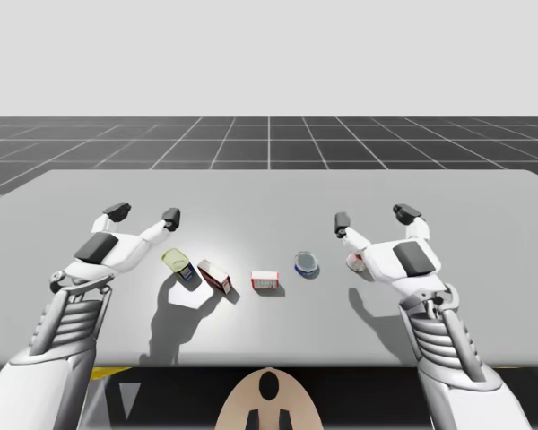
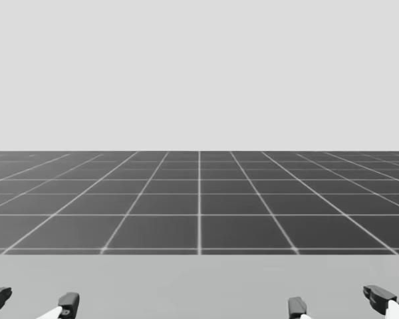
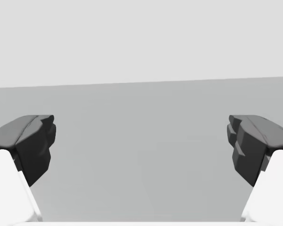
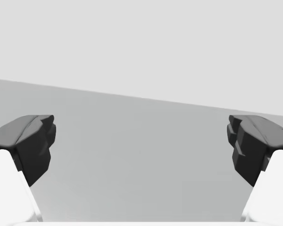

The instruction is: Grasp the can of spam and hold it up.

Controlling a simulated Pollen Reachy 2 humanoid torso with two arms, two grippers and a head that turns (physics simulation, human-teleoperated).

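Hovering wide open over the tabletop (image 1: 269,193), left pincer (image 1: 144,213) and right pincer (image 1: 374,218) are noted empty; blue-and-yellow can (image 1: 180,266), toward the near edge, is not yet grasped or lifted.

The grey table (image 1: 269,197) bears a row toward six o'clock, running nine to three: yellow-topped blue can (image 1: 180,266), dark red box (image 1: 215,275), small red-and-white box (image 1: 264,281), round silvery-blue can (image 1: 307,263), small reddish thing (image 1: 353,261).

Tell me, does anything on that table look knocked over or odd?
Nothing is spilled or broken. The blue can with a yellow top and the dark red box beside it sit askew on the table. A small red and white thing lies partly hidden by my right gripper, too covered to identify.
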